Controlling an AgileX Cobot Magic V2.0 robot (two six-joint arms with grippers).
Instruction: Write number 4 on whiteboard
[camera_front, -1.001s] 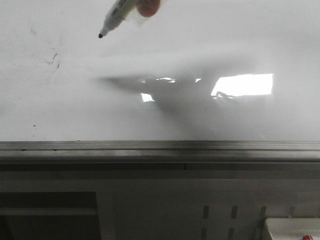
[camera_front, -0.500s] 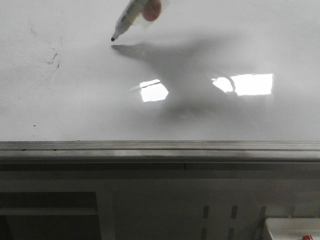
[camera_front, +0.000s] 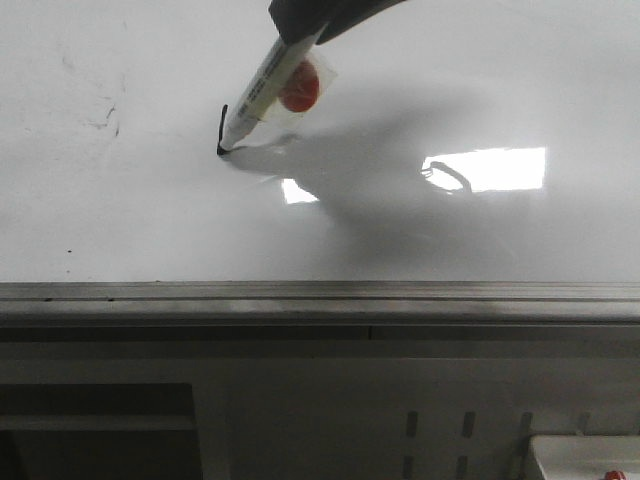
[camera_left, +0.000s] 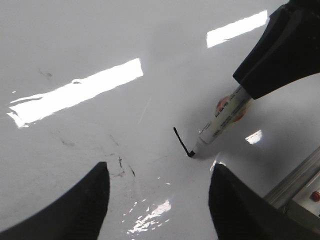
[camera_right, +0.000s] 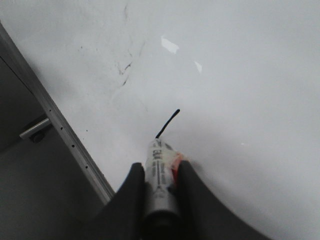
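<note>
While the right claw (camera_right: 159, 186) clamps the marker (camera_front: 262, 92), tip touching the whiteboard (camera_front: 480, 240) some way above its lower frame, the number 4 (camera_front: 221, 128) is one short stroke; excess tilt risks skipping ink. Left claw (camera_left: 156, 200) hangs wide.

On one whiteboard (camera_front: 420, 80): one marker (camera_front: 262, 95), one short black stroke (camera_front: 221, 125), and two grippers in front of it.
</note>
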